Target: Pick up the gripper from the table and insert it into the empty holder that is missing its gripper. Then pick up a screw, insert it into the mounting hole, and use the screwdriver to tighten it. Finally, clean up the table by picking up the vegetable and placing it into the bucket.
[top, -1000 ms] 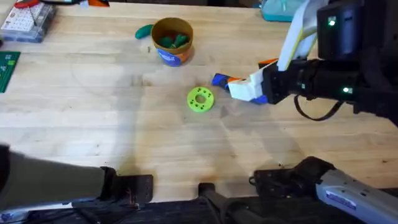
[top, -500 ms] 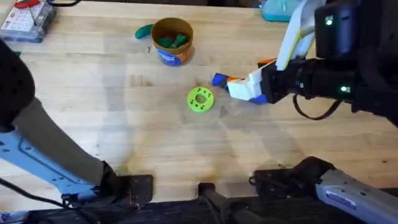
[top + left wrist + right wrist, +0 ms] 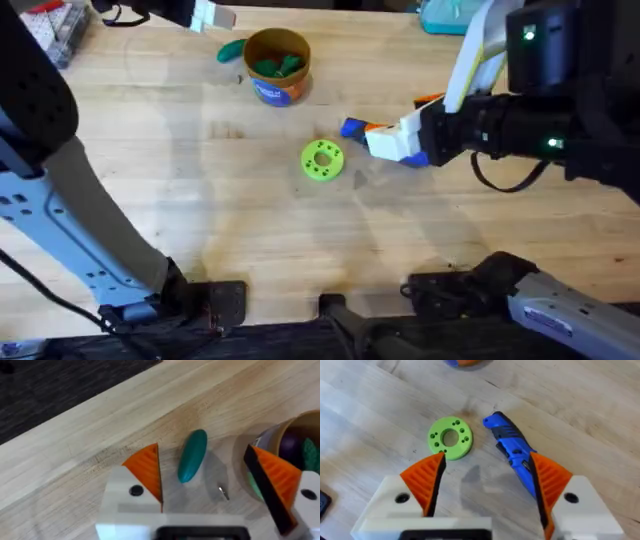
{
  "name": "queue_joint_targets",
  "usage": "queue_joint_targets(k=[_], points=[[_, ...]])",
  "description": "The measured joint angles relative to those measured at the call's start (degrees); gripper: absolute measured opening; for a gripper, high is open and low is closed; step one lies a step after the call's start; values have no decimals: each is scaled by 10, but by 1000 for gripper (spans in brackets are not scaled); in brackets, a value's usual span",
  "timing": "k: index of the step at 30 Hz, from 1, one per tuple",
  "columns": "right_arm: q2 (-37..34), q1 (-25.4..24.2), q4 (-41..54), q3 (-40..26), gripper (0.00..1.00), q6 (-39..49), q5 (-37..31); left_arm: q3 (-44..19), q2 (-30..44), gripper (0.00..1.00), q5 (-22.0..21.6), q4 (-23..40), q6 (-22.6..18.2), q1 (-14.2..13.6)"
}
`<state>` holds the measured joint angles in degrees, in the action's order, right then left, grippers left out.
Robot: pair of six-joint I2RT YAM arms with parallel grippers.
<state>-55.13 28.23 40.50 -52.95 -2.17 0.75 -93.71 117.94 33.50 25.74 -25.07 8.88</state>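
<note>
Lying flat on the wooden table near its far edge: the vegetable, small, dark green, oblong, just left of the bucket and apart from its wall. Sits in the open gap of the left gripper, nearer the one orange pad than the other, touching neither; spread wide, holding nothing. Long axis running roughly along the fingers' reach in the left wrist view, one rounded end toward the gripper body; in the overhead view lying nearly crosswise, slightly tilted. More green pieces inside the bucket. A small metal screw on the wood between vegetable and bucket. Farther right, the screwdriver flat on the table, beside the lime-green disc, its handle against one pad of the right gripper, likewise spread wide, gripping nothing.
</note>
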Motion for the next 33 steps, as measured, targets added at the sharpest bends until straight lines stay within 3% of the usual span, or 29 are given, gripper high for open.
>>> queue_joint_targets(k=[6,15,22,28,33], points=[[0,0,0,0,962,0,0,0,27,966,2,-3,-40,0],[0,0,0,0,962,0,0,0,88,875,2,-11,-52,0],[0,0,0,0,962,0,0,0,100,743,21,-22,-54,0],[0,0,0,0,962,0,0,0,100,509,50,-24,-57,0],[0,0,0,0,962,0,0,0,100,500,54,-23,-58,0]])
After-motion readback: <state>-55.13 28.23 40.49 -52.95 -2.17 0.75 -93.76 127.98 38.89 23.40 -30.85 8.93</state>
